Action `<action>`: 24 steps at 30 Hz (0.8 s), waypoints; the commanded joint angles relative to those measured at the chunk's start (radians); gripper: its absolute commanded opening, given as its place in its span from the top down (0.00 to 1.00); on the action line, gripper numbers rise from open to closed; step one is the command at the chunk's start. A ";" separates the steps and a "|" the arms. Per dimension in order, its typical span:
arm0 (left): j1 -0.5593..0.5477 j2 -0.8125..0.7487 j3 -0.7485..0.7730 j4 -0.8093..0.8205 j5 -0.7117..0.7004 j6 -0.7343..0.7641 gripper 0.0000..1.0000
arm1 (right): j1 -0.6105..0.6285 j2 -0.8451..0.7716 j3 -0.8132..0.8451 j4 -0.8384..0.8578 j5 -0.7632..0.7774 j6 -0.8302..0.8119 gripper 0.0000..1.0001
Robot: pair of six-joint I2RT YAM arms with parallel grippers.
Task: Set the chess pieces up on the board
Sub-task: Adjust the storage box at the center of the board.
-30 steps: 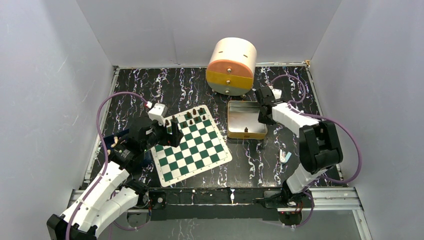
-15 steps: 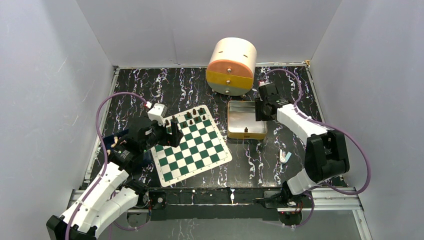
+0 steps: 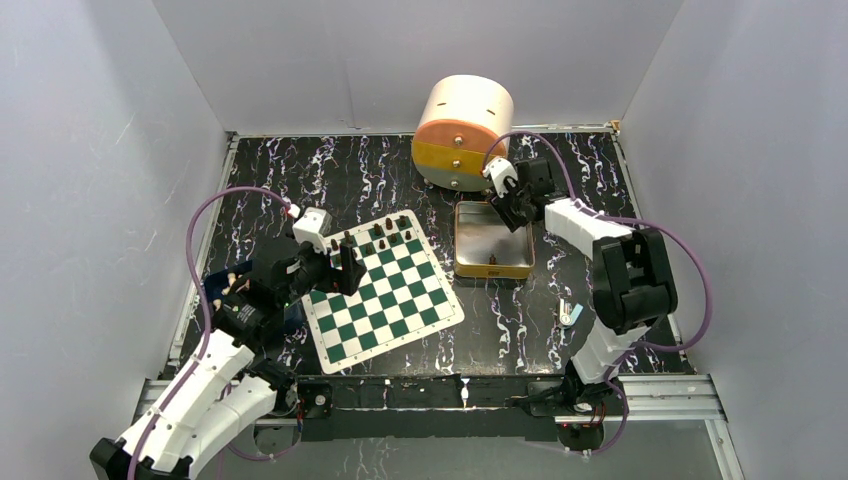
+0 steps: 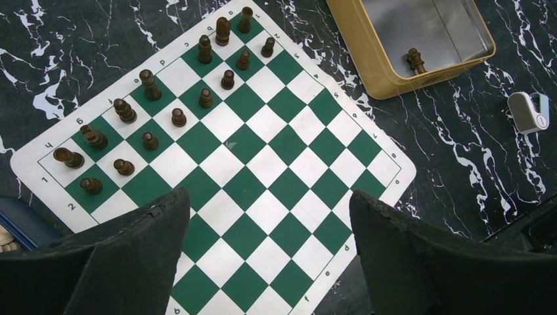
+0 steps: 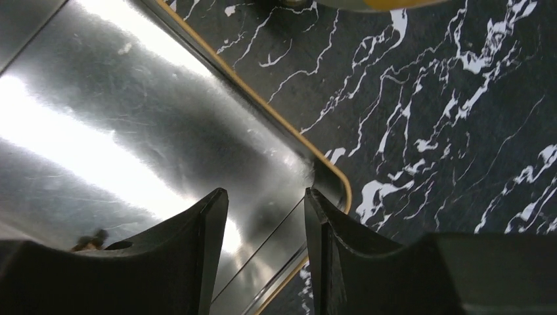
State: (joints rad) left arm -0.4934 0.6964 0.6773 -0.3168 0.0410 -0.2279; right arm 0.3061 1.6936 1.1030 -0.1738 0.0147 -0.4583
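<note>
The green-and-white board (image 3: 390, 290) (image 4: 266, 167) lies left of centre. Several dark chess pieces (image 3: 385, 232) (image 4: 178, 117) stand in two rows along its far-left edge. One more piece (image 3: 492, 260) (image 4: 414, 60) lies inside the tan tray (image 3: 470, 270) (image 4: 368, 62). My left gripper (image 3: 345, 262) (image 4: 266, 197) hovers over the board's left part, open and holding nothing. My right gripper (image 3: 510, 205) (image 5: 266, 197) hangs over the tray's far right corner (image 5: 263, 108), open with nothing between its fingers.
A round cream, orange and yellow container (image 3: 462, 132) stands at the back, just behind the tray. A small white-and-blue object (image 3: 569, 313) (image 4: 527, 111) lies right of the board. A blue item (image 4: 16, 220) sits off the board's left edge.
My right gripper moved back from over the tray's right edge to above its far right corner and opened. The left arm shifted only slightly.
</note>
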 commanded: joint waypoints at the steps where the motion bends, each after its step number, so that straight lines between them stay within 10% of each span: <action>1: -0.005 -0.031 -0.007 0.019 -0.016 0.001 0.13 | -0.030 0.045 0.101 0.061 -0.110 -0.179 0.44; 16: -0.005 -0.027 -0.007 0.023 -0.015 0.001 0.13 | -0.043 0.141 0.143 0.024 -0.149 -0.401 0.35; 24: -0.005 -0.015 -0.007 0.025 -0.017 0.004 0.13 | -0.043 0.136 0.131 -0.014 -0.161 -0.404 0.60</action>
State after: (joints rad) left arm -0.4934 0.6804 0.6758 -0.3141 0.0334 -0.2279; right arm 0.2680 1.8587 1.2076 -0.1654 -0.1162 -0.8490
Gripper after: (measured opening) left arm 0.875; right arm 0.478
